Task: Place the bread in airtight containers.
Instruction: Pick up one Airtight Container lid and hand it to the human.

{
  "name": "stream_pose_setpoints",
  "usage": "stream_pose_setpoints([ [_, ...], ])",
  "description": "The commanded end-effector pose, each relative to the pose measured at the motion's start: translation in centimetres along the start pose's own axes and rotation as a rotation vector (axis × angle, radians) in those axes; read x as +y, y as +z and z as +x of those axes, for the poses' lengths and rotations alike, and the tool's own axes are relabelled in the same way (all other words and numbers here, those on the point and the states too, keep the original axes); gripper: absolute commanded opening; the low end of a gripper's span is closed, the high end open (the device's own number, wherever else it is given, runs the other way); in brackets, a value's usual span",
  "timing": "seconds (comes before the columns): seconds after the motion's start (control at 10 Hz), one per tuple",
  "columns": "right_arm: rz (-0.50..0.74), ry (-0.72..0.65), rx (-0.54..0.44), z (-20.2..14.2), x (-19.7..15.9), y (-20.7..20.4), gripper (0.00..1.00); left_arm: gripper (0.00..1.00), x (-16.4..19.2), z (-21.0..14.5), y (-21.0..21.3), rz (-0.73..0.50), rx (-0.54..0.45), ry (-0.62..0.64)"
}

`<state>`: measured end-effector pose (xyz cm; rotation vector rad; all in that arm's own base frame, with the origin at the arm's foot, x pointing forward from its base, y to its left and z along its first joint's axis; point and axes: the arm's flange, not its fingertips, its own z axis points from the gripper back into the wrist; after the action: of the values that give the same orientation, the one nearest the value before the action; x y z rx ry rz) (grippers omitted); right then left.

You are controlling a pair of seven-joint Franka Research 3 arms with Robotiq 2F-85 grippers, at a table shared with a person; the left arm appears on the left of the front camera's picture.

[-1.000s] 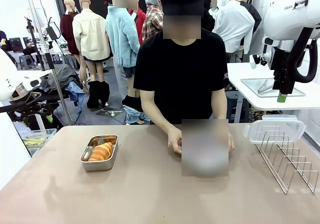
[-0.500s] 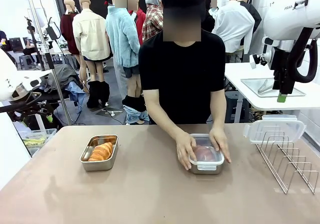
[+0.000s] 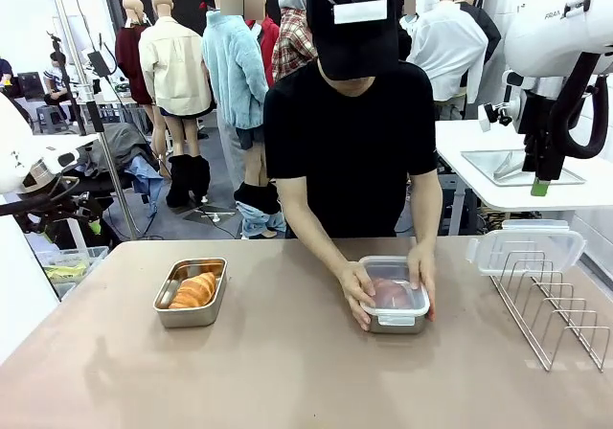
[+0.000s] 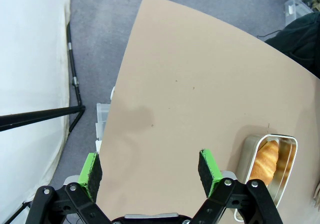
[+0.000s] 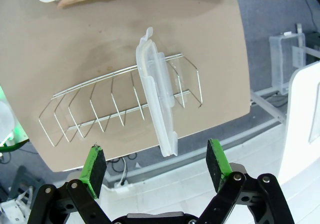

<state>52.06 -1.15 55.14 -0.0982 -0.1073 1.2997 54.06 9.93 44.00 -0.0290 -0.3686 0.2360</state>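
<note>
1. Left gripper (image 4: 150, 171): fingers spread wide, nothing between them, hanging over the table's (image 3: 287, 381) left edge.
2. Right gripper (image 5: 156, 166): fingers spread wide, holding nothing, above the right edge.
3. Open tin (image 3: 182, 319): toward the left edge, no lid on it, one croissant (image 3: 194, 289) lying inside.
4. Wire rack (image 3: 560, 319): along the right edge. A spare lid (image 3: 525, 249) rests on its far end.
5. Lidded tin (image 3: 395, 322): right of centre, toward the far edge. A clear lid is on it, and the contents show only dimly through it.
6. Person's hand (image 3: 356, 290) against one side of that tin, the other hand (image 3: 422, 274) against the opposite side, both flat and pressing.

Step in hand, as judged: sealing the second tin. Next: fetch the spare lid from the rack, seat it squarely on the open tin and press its edges down.
</note>
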Motion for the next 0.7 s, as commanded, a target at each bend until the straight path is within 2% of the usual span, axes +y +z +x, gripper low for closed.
stream_pose_setpoints([
  [0.0,0.005,-0.012,0.017,0.18,0.07,0.30,0.99,1.00,0.13,0.05,0.18,0.009,-0.007,-0.004],
  [0.6,0.005,-0.012,0.017,0.18,0.07,0.30,0.99,1.00,0.13,0.05,0.18,0.009,-0.007,-0.004],
])
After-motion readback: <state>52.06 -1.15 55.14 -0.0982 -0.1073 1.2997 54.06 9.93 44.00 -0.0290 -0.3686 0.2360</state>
